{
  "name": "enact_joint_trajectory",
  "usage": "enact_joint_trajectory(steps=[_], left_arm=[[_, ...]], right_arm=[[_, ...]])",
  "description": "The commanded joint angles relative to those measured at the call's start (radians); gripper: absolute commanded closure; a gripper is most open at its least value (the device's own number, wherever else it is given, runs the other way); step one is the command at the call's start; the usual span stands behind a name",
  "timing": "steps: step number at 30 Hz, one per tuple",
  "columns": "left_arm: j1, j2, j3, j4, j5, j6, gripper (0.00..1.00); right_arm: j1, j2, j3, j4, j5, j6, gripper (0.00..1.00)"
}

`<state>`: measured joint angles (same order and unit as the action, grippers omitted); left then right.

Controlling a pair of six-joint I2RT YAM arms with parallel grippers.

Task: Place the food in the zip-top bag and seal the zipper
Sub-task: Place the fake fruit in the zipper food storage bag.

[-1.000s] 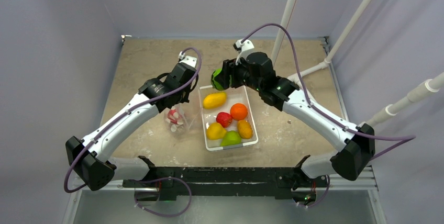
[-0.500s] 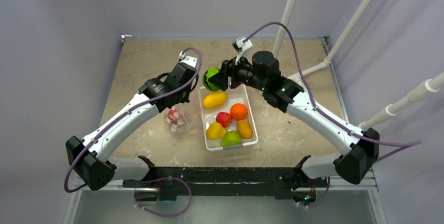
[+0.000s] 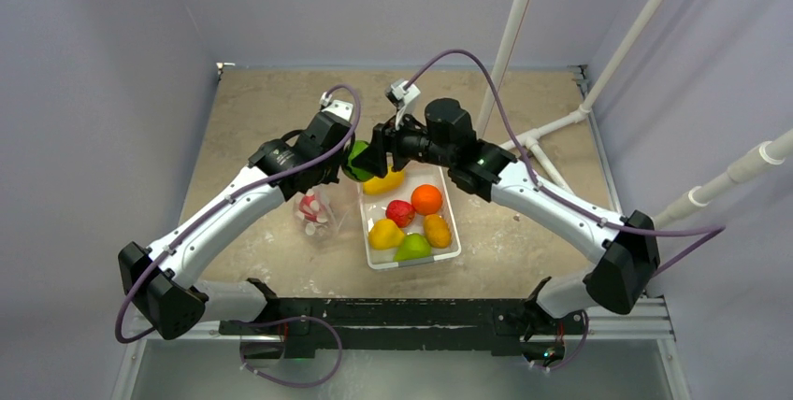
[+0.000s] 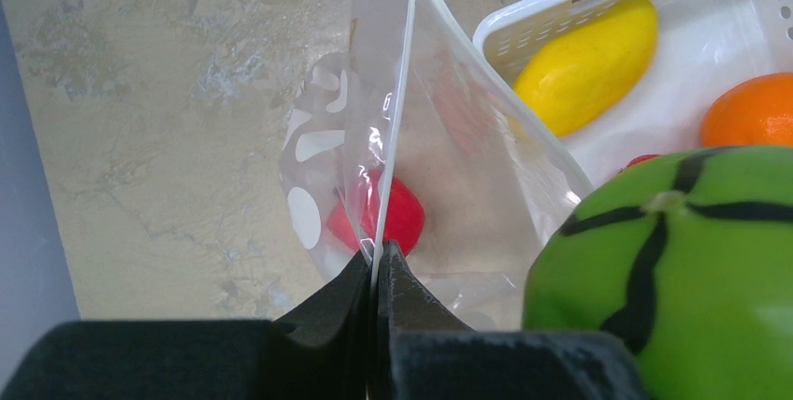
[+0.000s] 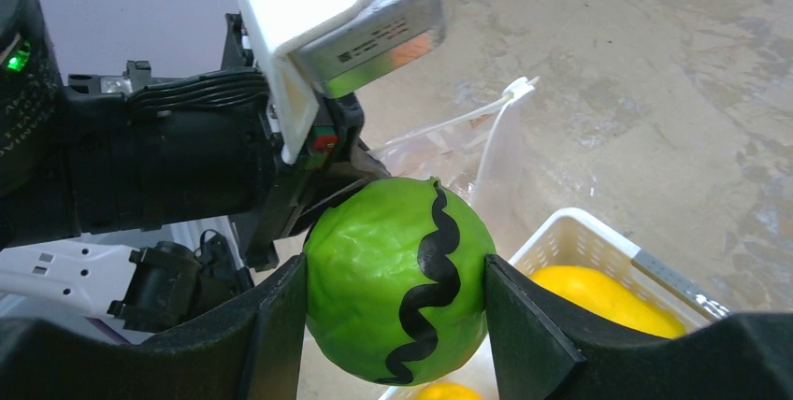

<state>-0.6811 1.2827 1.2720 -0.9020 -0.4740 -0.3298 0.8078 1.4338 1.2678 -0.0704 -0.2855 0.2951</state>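
My right gripper [image 5: 393, 292] is shut on a green watermelon toy [image 5: 397, 274] with black stripes; it also shows in the top view [image 3: 355, 159] and the left wrist view [image 4: 673, 269]. It hangs just above the open mouth of the clear zip-top bag [image 4: 439, 166]. My left gripper [image 4: 379, 264] is shut on the bag's zipper strip [image 4: 400, 110] and holds the mouth up. A red fruit [image 4: 397, 216] lies inside the bag [image 3: 315, 211]. Yellow [image 3: 383, 178], red [image 3: 400, 212], orange [image 3: 426, 199] and green [image 3: 412, 248] fruits lie in the white tray [image 3: 452, 228].
The white tray stands just right of the bag, its near corner [image 4: 524, 21] close to the bag's mouth. White pipes [image 3: 552, 124] rise at the back right. Grey walls enclose the tan table [image 3: 252, 110].
My right gripper has carried the watermelon toy leftwards from above the tray's far end to over the bag's mouth, beside the left gripper. The left arm has held still.
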Motion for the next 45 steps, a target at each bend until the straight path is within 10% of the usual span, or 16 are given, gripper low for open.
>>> enact_joint_trajectory(steps=[1,14,27,45], left_arm=[[-0.002,0.003,0.042,0.026,0.001,-0.007,1.0],[-0.001,-0.012,0.056,0.014,0.001,-0.003,1.0],[-0.001,-0.01,0.063,0.009,0.012,-0.003,1.0],[-0.001,-0.006,0.061,0.01,-0.001,0.0,1.0]], right_arm=[[0.027,0.021,0.03,0.064,-0.04,0.001,0.68],[0.051,0.11,0.045,0.037,0.045,0.025,0.61],[0.059,0.12,0.054,0.019,0.127,0.024,0.02],[0.053,-0.019,0.015,-0.083,0.326,0.06,0.01]])
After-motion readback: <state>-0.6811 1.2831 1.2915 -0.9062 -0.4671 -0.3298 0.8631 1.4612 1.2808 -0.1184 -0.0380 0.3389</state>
